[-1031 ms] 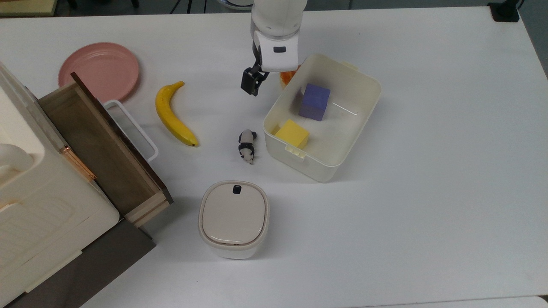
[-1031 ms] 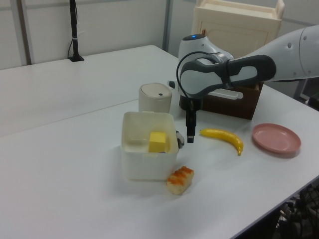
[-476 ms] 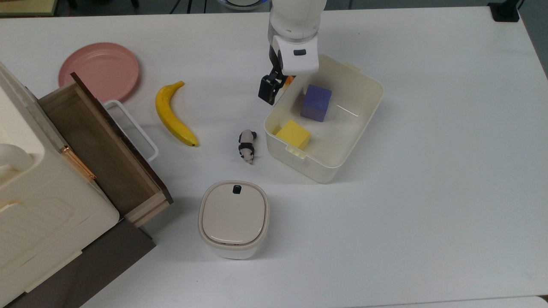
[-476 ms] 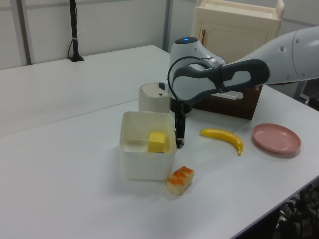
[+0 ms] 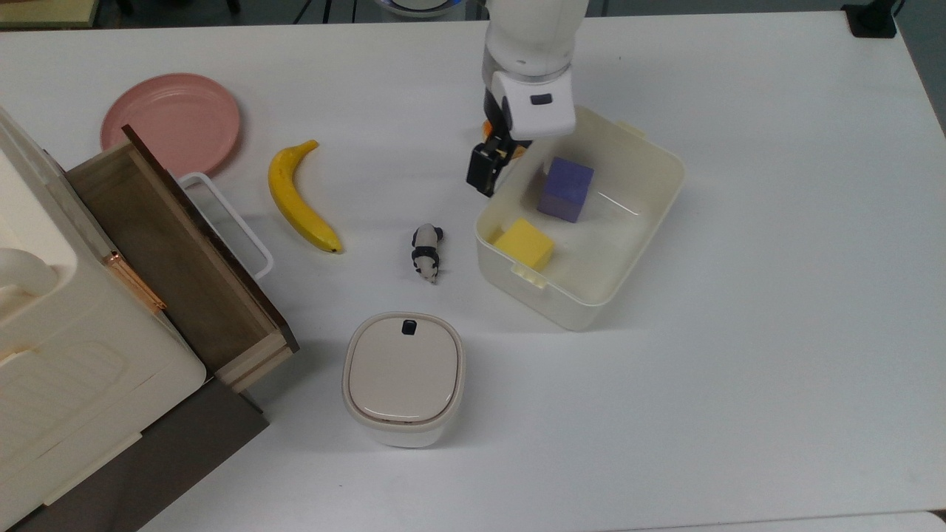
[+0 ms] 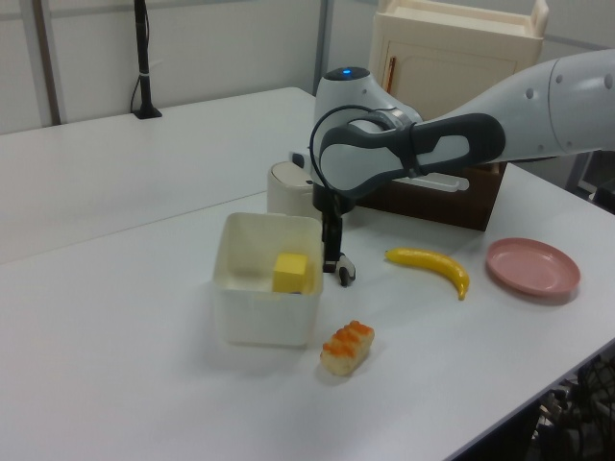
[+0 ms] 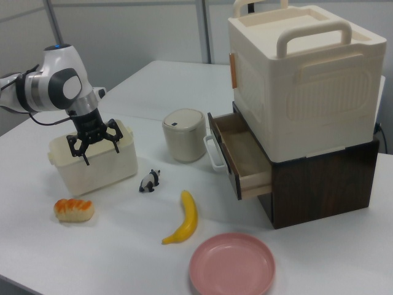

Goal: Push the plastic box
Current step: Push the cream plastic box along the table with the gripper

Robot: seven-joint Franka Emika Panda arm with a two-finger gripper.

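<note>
Landmark: we reference every position to the plastic box, a lidless cream tub on the white desk.

Box location: it sits near the desk's middle, with its long axis running diagonally in the top view, from the top view's upper right to lower left. A latch tab shows on each short end.

Box contents: 1 purple cube and 1 yellow cube lie inside.

Gripper position: the gripper is at the box's long wall on the top view's left, at or just beside the rim near the wall's middle. In the left view the gripper stands upright against the box's right-hand wall.

Gripper state: in the right view the gripper has its fingers spread apart, and it holds nothing.

Key relation: the box lies toward the top view's right of the gripper. We judge that a push across the box's short axis, toward the top view's right, is the move in hand.

Risk: contact is near the centre of the long wall, but we expect the box may still rotate as it slides.

Near the box: an orange-topped food item lies just beside the wall the gripper meets; a panda figure stands off the same side, nearer the yellow cube's end.

Further from the box: a banana, a pink plate, a lidded round-cornered container and a cabinet with an open drawer.

Markings: we can read no brand, label or writing.
</note>
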